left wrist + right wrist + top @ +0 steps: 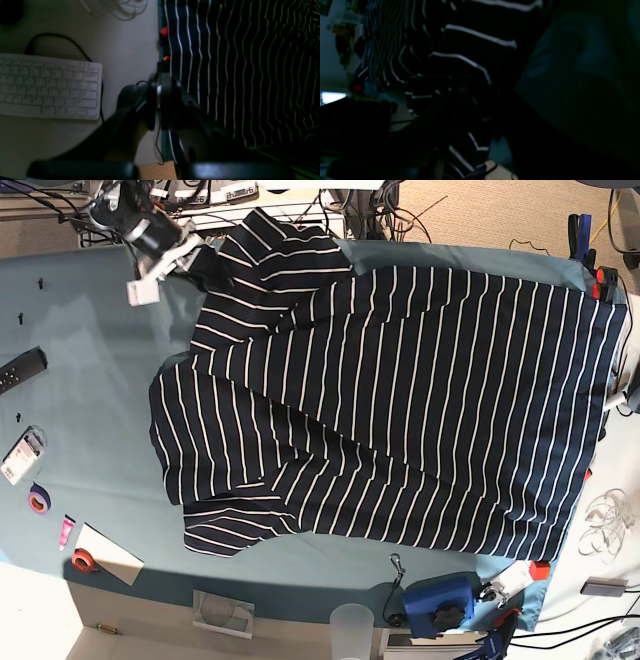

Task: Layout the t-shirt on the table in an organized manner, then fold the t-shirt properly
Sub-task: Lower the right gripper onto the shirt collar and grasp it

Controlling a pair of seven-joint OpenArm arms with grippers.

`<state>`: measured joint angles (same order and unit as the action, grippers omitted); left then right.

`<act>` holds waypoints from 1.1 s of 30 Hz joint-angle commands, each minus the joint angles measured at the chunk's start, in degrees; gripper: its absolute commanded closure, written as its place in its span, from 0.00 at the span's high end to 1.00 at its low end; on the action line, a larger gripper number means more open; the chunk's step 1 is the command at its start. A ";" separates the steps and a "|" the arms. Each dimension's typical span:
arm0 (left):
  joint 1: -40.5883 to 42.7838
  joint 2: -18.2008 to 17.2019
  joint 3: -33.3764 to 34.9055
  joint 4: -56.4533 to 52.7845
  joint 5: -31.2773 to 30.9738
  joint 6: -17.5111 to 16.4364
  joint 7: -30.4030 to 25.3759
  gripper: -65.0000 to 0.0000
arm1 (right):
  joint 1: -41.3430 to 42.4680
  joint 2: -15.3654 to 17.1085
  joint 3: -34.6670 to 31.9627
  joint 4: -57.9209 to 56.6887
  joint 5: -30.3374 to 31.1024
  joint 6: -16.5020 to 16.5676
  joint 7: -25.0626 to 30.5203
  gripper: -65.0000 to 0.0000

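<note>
T-shirt [400, 400]: soft matt striped cloth, wrinkled; table [100, 380]: matt teal cloth; keyboard [47, 86], left of frame: white plastic.

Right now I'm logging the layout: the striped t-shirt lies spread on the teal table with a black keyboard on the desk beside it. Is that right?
Not quite. The keyboard is white, not black, as the left wrist view shows. The rest holds: the t-shirt lies spread on the table.

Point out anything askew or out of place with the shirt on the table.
The t-shirt lies mostly flat on the table, but its upper sleeve is bunched and reaches past the far edge. Its hem sits at the right edge.
</note>
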<state>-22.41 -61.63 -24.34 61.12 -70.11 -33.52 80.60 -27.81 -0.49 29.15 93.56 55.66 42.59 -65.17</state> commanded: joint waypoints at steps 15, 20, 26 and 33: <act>-1.07 -2.01 -0.46 0.66 -3.65 -0.13 -0.60 0.04 | -1.05 -5.25 -7.58 5.84 -8.11 -8.39 -14.83 0.22; -1.05 -2.01 -0.46 0.66 -3.65 -0.13 -0.60 0.04 | -2.40 -6.64 -12.26 14.58 -19.80 -13.46 -14.83 0.22; -1.07 -2.01 -0.46 0.66 -3.69 -0.15 -0.60 0.04 | -3.34 -6.64 -12.59 15.39 -29.20 -15.43 -11.65 0.22; -1.05 -2.01 -0.44 0.66 -3.65 0.74 -0.60 0.04 | -3.80 -6.47 -12.57 15.80 -30.01 -10.38 -10.43 0.00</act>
<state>-22.41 -61.60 -24.34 61.12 -72.71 -33.01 80.60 -30.33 -7.60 16.03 109.86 33.78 33.85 -70.39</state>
